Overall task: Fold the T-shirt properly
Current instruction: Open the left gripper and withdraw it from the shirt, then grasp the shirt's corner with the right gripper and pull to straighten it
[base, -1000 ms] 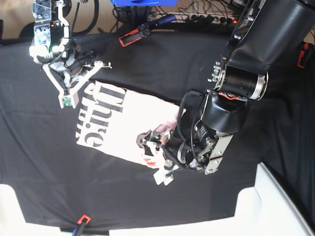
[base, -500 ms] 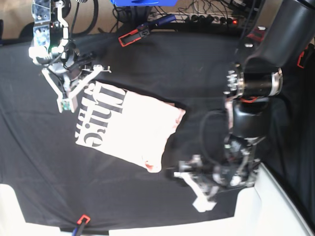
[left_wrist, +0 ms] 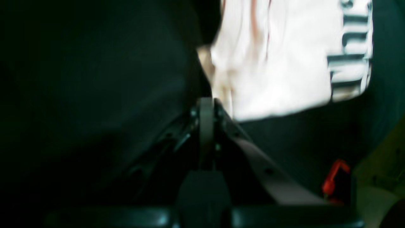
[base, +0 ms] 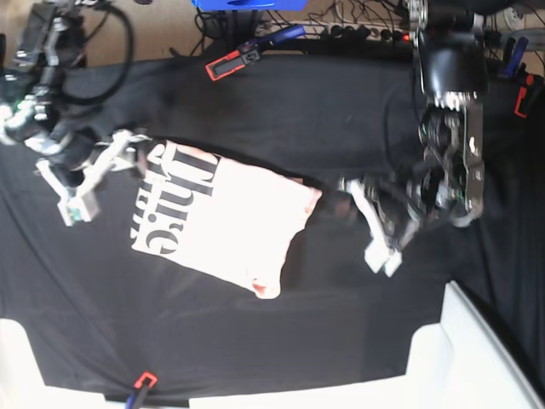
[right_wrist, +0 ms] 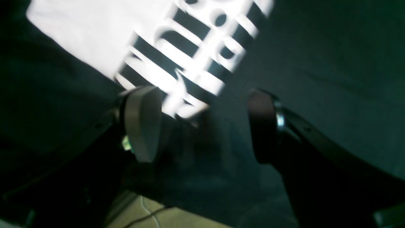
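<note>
- On the black cloth (base: 255,111), seen from the base, the T-shirt (base: 223,223) lies folded with lettering at its left end. The left gripper (base: 381,228) is off its right edge, apart from it; the right gripper (base: 95,175) is at its upper left corner.
- Left wrist: blurred; the jaws are pressed together on nothing, the T-shirt (left_wrist: 284,60) just beyond the tips.
- Right wrist: the jaws stand wide apart and empty, one finger (right_wrist: 142,123) overlapping the lettered corner (right_wrist: 186,57); contact unclear.
</note>
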You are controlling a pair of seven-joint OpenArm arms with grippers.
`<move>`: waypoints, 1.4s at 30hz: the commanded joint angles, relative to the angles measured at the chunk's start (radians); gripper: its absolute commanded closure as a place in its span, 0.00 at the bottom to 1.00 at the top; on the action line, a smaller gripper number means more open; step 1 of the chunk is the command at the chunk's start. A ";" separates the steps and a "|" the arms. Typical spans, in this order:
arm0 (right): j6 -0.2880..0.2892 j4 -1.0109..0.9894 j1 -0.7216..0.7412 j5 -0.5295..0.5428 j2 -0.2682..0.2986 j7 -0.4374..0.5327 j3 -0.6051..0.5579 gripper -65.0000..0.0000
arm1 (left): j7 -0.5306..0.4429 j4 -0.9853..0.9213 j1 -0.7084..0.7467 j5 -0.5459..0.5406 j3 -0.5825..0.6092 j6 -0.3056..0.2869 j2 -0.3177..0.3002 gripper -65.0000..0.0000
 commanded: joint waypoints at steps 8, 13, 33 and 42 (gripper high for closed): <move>0.085 -0.198 0.201 0.045 0.059 -0.074 0.085 0.37 | -0.007 0.072 0.166 -0.013 0.002 0.065 -0.017 1.00; 0.085 -0.418 0.314 0.045 0.106 -0.050 0.037 0.37 | -0.013 0.089 0.187 -0.012 0.148 0.068 -0.071 1.00; 0.085 -0.527 0.245 0.085 0.013 -0.050 0.043 0.38 | -0.093 0.087 0.241 0.378 0.178 0.064 -0.051 1.00; 0.085 -0.625 0.233 0.103 0.008 -0.016 0.043 0.38 | -0.093 0.089 0.235 0.378 0.178 0.064 -0.048 1.00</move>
